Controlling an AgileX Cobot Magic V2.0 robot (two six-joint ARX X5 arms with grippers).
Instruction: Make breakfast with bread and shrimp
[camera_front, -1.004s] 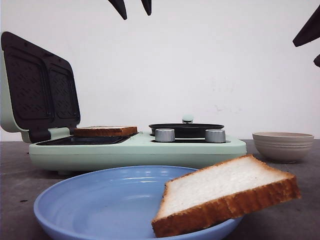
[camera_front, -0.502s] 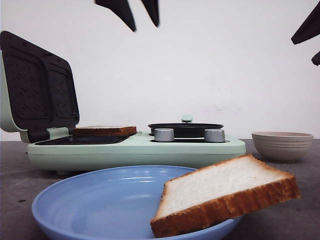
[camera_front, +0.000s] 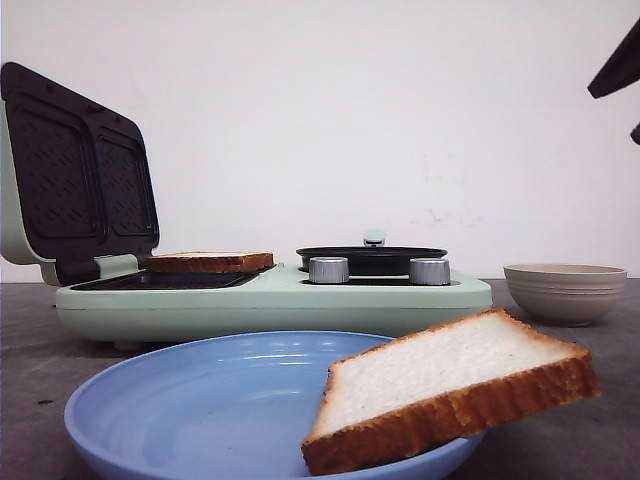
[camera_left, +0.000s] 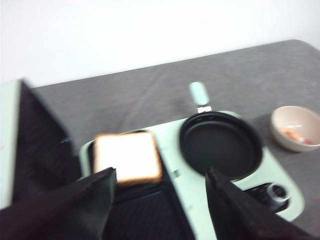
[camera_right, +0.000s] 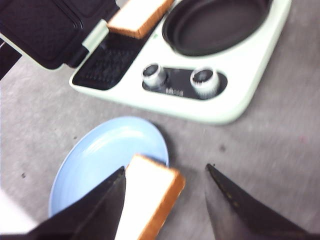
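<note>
One bread slice (camera_front: 450, 385) leans on the right rim of the blue plate (camera_front: 200, 400); it also shows in the right wrist view (camera_right: 150, 195). The other slice (camera_front: 210, 262) lies on the hot plate of the mint sandwich maker (camera_front: 270, 300), seen in the left wrist view (camera_left: 127, 157) too. My left gripper (camera_left: 160, 172) is open and empty, high above the maker, out of the front view. My right gripper (camera_right: 165, 170) is open and empty, high above the plate; its tip shows at the front view's top right (camera_front: 620, 70). Pinkish shrimp (camera_left: 295, 134) lie in the beige bowl (camera_left: 297, 127).
The maker's dark lid (camera_front: 75, 170) stands open at the left. A black round pan (camera_front: 370, 258) with a mint handle sits on its right half behind two silver knobs (camera_front: 329, 269). The beige bowl (camera_front: 565, 290) stands right of the maker on the grey tabletop.
The left gripper's fingertips, seen at the top of the front view before, have risen out of that view. Bread, plate and maker have not moved.
</note>
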